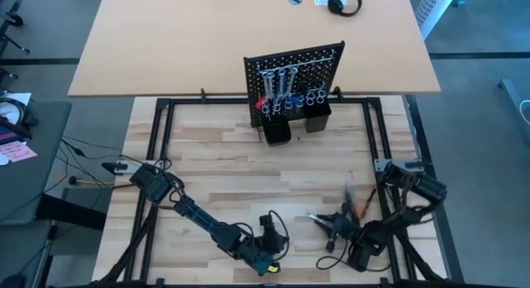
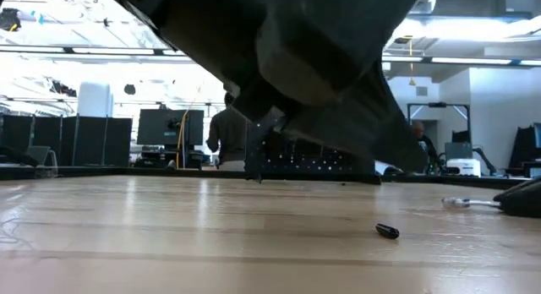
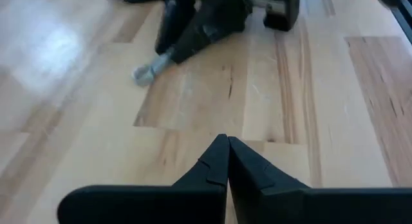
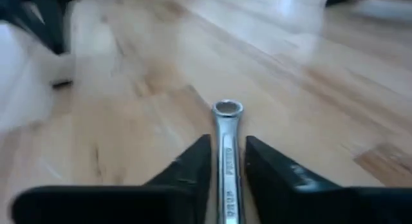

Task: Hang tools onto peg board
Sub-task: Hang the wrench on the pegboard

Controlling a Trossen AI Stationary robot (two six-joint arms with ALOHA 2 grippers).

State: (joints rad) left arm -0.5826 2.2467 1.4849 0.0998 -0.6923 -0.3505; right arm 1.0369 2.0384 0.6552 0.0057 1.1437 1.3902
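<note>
Down at the near edge of the wooden table (image 1: 207, 176), the right gripper (image 4: 226, 161) sits low over the boards with a silver wrench (image 4: 226, 143) running straight between its two dark fingers (image 4: 193, 161). The fingers stand narrow, one on each side of the shank, with only thin slivers of gap showing, so it cannot be told for sure whether they are pressing on the metal. The wrench's ring end pokes out past the fingertips and points across the table. From above, the same gripper (image 1: 331, 224) shows at the near right, and an orange-and-black tool (image 1: 354, 204) lies just beside it on the wood.

Over to the left gripper (image 3: 227, 161): its fingers are pressed together tip to tip, nothing between them, hovering above bare planks at the near middle of the table.

Far across the table stands the peg board (image 1: 294, 77), upright at the back edge, with silver wrenches (image 1: 277, 79) hanging along its upper rows, blue-handled and red-handled tools below them, and two black cups (image 1: 277, 128) at its base. The peg board is well apart from both grippers.

At table height, a small black piece (image 2: 387, 231) lies alone on the wood.
</note>
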